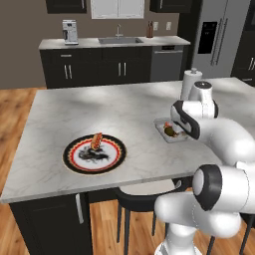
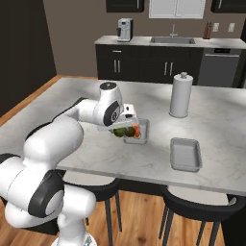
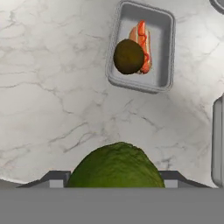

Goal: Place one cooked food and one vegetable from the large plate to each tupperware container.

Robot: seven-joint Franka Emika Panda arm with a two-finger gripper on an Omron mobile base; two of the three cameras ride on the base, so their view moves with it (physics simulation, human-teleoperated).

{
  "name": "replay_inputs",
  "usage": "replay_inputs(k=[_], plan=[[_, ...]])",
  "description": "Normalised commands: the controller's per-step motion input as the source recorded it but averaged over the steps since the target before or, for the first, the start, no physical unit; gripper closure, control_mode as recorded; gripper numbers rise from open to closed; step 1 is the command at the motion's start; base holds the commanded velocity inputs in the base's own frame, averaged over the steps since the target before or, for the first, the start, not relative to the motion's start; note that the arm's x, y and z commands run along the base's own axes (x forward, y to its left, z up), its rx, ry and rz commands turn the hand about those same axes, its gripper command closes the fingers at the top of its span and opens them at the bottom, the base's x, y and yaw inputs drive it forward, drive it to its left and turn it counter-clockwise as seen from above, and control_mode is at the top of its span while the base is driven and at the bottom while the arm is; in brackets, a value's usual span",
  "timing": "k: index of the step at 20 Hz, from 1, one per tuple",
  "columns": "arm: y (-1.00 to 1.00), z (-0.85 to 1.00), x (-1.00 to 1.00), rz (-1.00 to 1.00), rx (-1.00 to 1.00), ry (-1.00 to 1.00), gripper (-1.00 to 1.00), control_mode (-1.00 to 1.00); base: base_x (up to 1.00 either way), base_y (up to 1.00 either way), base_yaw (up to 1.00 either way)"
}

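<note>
Hand view: gripper [image 3: 114, 186] is pinching a round green avocado [image 3: 116, 166] at six o'clock, seemingly firm, light, slippery; mid-body hold advisable.

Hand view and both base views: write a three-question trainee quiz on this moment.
1. True or false: the two-finger gripper holds a round green vegetable.
2. What already lies in the nearer shallow grey tray? A) nothing B) a hot dog and a dark round vegetable C) a cup
3. Fill in: one ___ remains on the wide black-rimmed plate.

Key: 1 true; 2 B; 3 hot dog.
</note>
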Motion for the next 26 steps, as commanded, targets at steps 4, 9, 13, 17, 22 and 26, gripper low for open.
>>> replay_inputs(k=[4,9,13,17,22,26], plan=[[-1.0,0.0,0.01,-0.2,0.01,0.06,1.0,-1.0,0.0,0.0,0.0],[-1.0,0.0,0.01,-0.14,0.04,0.05,1.0,-1.0,0.0,0.0,0.0],[-0.98,0.0,0.0,-0.08,0.08,0.04,1.0,-1.0,0.0,0.0,0.0],[-0.96,0.0,0.0,-0.04,0.08,0.04,1.0,-1.0,0.0,0.0,0.0],[-0.69,-0.16,-0.06,0.0,0.1,0.0,1.0,-1.0,0.0,0.0,0.0],[-0.36,-0.29,0.0,0.0,0.0,0.0,1.0,-1.0,0.0,0.0,0.0]])
